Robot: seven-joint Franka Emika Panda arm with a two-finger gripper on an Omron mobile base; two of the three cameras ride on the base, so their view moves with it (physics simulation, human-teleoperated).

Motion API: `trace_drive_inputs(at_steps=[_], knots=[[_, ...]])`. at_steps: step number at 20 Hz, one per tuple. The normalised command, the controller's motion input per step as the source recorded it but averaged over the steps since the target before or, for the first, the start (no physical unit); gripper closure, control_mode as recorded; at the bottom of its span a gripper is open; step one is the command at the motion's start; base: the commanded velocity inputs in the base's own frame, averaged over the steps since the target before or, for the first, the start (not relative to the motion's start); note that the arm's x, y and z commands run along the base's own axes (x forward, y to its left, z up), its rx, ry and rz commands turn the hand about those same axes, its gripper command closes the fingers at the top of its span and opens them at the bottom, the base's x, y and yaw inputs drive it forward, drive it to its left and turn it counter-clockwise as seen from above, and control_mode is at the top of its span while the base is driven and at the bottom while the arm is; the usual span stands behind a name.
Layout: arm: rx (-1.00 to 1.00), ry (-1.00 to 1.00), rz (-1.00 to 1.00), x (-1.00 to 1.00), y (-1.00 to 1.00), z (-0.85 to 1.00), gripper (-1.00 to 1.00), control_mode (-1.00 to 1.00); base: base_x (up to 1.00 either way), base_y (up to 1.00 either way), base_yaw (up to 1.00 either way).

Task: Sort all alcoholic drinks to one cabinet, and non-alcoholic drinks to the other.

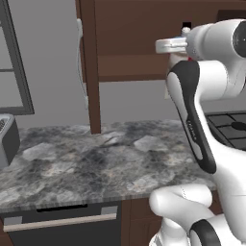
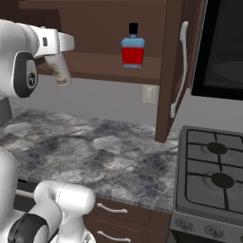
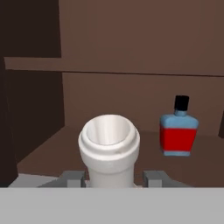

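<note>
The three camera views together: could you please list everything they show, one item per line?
Blue bottle: one, red label, black cap, upright on the open cabinet's lower shelf.
Pale bottle: one, white cap, held between the jaws in front of the shelf.
Wall cabinet: one, dark brown, door open, silver handle.
Countertop: one, grey marble.
Stove: one, black burners, right of counter.
Microwave: one, black, above stove.
Gripper: one, closed on the pale bottle.

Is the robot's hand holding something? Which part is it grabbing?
Yes. The gripper is shut on the slim pale bottle, its fingers pressing the bottle's sides just below the white cap. The blue bottle stands free on the cabinet shelf.
</note>
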Motion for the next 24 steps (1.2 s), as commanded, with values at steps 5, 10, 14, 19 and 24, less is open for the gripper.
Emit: trace_drive_inputs(at_steps=[5, 10, 14, 19, 24], knots=[[0.00, -0.06, 0.00, 0.40, 0.04, 0.00, 1.00, -1.00, 0.00, 0.00, 0.00], [0.00, -0.03, 0.00, 0.42, 0.05, 0.00, 1.00, -1.00, 0.00, 0.00, 0.00], [0.00, -0.03, 0.00, 0.48, 0.04, 0.00, 1.00, -1.00, 0.00, 0.00, 0.00], [0.00, -0.03, 0.00, 0.46, 0.00, 0.00, 1.00, -1.00, 0.00, 0.00, 0.00], [0.00, -0.02, 0.00, 0.42, 0.00, -0.07, 1.00, -1.00, 0.00, 0.00, 0.00]])
